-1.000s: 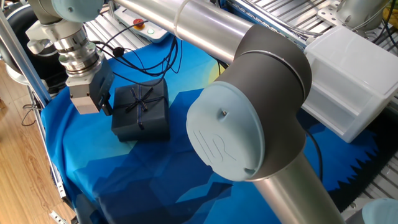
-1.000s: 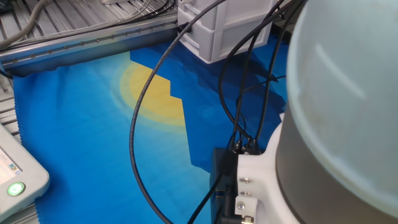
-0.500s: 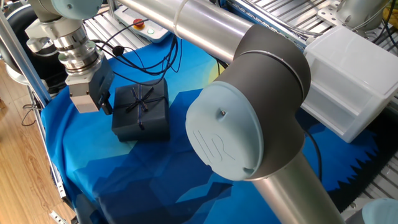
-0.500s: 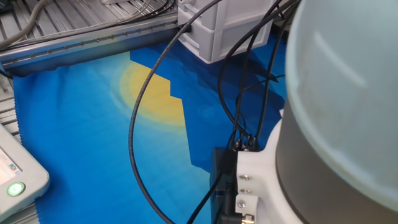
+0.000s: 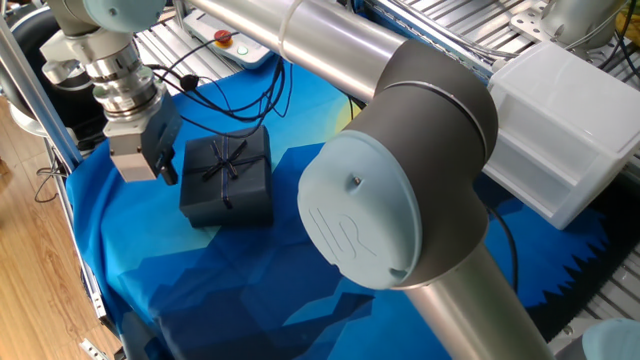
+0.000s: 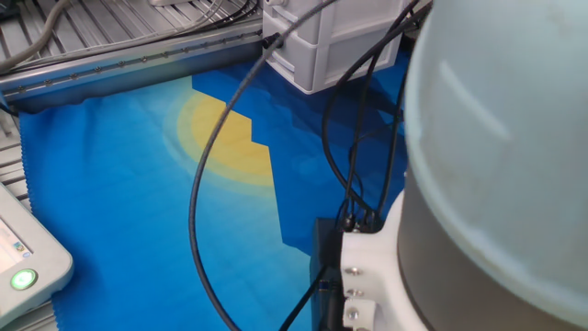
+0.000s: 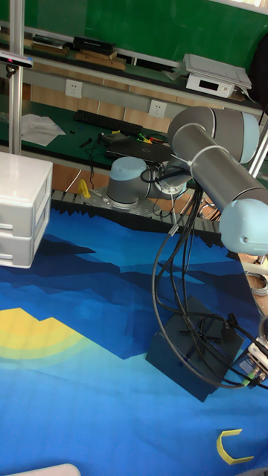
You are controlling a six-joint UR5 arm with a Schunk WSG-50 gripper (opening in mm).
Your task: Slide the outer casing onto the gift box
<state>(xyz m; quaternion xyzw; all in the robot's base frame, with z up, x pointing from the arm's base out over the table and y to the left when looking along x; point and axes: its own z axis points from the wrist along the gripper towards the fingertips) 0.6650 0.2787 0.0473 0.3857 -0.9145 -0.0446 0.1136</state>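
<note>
The outer casing (image 5: 227,178) is a dark navy square block with a thin ribbon cross and bow on top. It lies on the blue cloth at the table's left end, and also shows in the tall view (image 7: 197,355). The gift box is hidden; no tan tray shows anywhere. My gripper (image 5: 168,163) hangs at the casing's left side, with its dark fingers (image 5: 162,140) close against the casing's edge. The frames do not show the gap between them. In the other fixed view my own arm blocks both the casing and the gripper.
A large white drawer unit (image 5: 570,130) stands at the far right of the table. A small yellow hook (image 7: 232,448) lies on the cloth near the casing. Black cables (image 7: 175,297) loop over the casing. The table edge (image 5: 85,270) drops off just left of the gripper.
The gripper has shifted very slightly up and away from the casing's left side. The casing has not moved.
</note>
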